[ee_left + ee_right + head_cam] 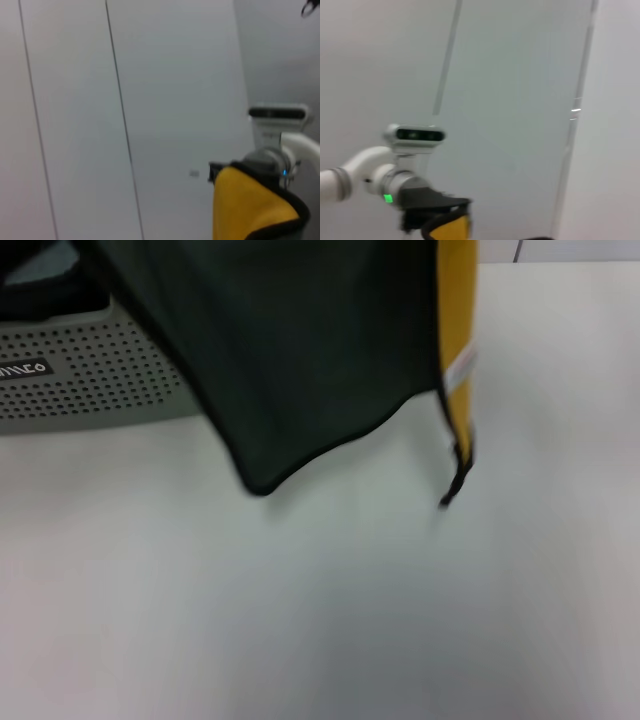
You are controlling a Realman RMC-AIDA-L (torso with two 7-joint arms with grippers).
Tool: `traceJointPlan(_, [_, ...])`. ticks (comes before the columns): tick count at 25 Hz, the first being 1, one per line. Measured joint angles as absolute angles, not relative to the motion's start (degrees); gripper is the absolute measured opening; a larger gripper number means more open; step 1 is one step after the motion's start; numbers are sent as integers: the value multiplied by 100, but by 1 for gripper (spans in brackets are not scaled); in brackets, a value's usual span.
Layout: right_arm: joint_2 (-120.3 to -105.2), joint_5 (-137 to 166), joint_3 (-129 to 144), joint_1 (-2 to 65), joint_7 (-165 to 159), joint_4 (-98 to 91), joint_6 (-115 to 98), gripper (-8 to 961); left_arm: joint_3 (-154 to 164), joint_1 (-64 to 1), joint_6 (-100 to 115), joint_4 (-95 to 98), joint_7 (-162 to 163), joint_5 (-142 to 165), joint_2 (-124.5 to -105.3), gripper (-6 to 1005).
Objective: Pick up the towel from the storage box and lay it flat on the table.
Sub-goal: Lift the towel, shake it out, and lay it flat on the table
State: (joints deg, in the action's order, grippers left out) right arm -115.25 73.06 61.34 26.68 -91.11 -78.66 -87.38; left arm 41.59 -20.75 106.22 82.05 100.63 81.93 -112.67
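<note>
A: While the towel [320, 350] hangs in the air, where does it sit against the storage box [90, 380]?

B: Out of it, and in front of it in the head view. Dark green face toward the camera, spread wide. The upper part runs off the top of that view. The lower hem sags to a rounded corner above the bench [350, 620]. Whether that corner touches the bench, cannot tell.

A: Right-hand edge?

B: Folded round, so the yellow reverse [458, 330] shows as a narrow upright strip. Black edging all along. The small corner loop [455, 485] dangles off the bottom of that strip.

A: Box itself?

B: On the bench at the robot's left, behind the cloth. Perforated wall facing us, white lettering [22, 369] on a dark label. Its right end is hidden by the towel.

A: Tools?

B: Neither shows in the head view. The left wrist view looks across at the right tool [225, 172], clenched on the towel, yellow face draped below it and covering most of the fingers. The right wrist view looks back at the left tool [437, 207], likewise gripping the towel, with a bit of yellow and black edging just under it.

A: Background?

B: Pale wall panels [75, 125] behind both arms.
</note>
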Motion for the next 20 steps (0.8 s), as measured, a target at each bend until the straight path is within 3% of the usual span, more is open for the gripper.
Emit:
traceJointPlan(6, [-11260,7550,5926,3133,-9399,-7653,-8227,10,3889,-3308,10388,7444,10187,9565,-10899,15])
traceJointPlan(9, [-11223,7670,5950,3089,-9611,-7586,-8406,11,3876,-3588,10490,7039,10159,9903,-10795,15])
traceJointPlan(13, [-11496,7768,5990,2560,-9669,-7747,-9128,13,3879,-3292,10941,7126,10128,9774,-10869,15])
traceJointPlan(15, [-11562,7772,5983,2335,-9691,-7848,-9338,14,3870,-3014,11000,7424,10213,9488,-10926,15])
traceJointPlan(17, [-11539,7762,5957,2282,-9775,-7864,-9399,15,3861,-2799,10988,7747,10371,9204,-10932,16])
traceJointPlan(20, [-11389,7845,5847,2501,-9903,-7599,-9380,17,3802,-2717,10905,7944,10557,9093,-10909,16])
